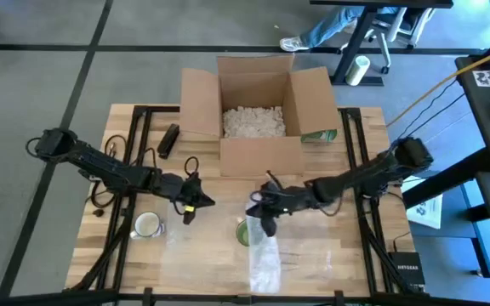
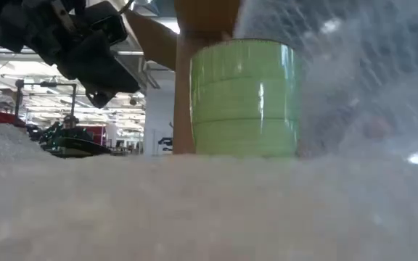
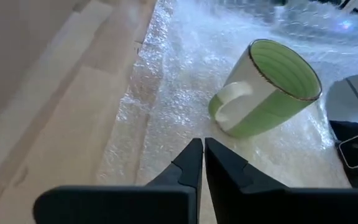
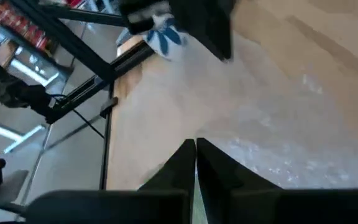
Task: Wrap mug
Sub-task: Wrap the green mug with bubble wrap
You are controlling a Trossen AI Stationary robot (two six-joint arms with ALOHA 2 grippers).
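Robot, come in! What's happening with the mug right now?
Left gripper jaws shut, empty, near the green mug. Right gripper jaws shut, above the table. Mug on bubble wrap, unwrapped. Nothing blocking.

Legible text: almost none.
White tag with black marks [image 1: 488, 76] on dark equipment, far right of table: characters resembling "46", reading uncertain.
Small black box [image 1: 407, 274] at near right table corner: line of white lettering, reads "NETGEAR".
White printed sheet [image 1: 425, 209] right of table: print unreadable.
Brown cardboard box [image 1: 259, 109]: no readable markings.
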